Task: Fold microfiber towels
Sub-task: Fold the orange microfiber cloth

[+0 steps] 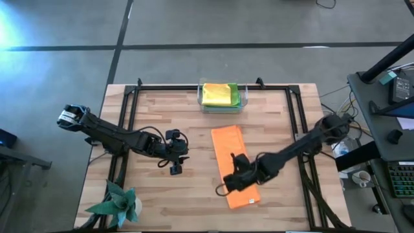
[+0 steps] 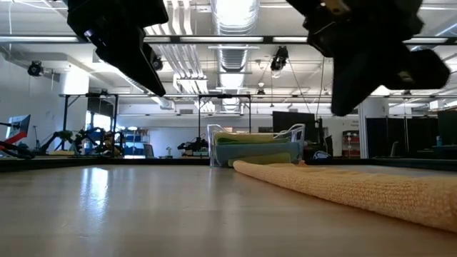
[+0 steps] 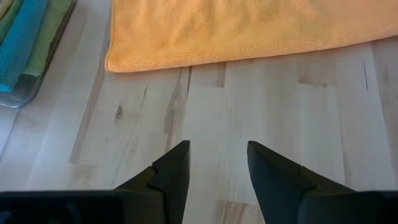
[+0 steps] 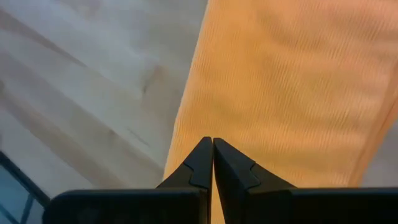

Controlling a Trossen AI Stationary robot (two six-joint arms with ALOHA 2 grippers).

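A pale wooden desk (image 1: 162, 200) stands on a grey floor in a bright workshop. A folded orange towel (image 1: 234, 155) lies at centre. The right hand (image 1: 234, 183) hovers over its near end, fingers pressed together. The left hand (image 1: 176, 166), fingers narrowly apart, hangs beside the towel, empty.

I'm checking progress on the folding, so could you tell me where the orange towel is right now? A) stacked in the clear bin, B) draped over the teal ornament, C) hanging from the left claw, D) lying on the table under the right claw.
D: the orange towel lies as a long strip on the table, with the right claw above its near end.
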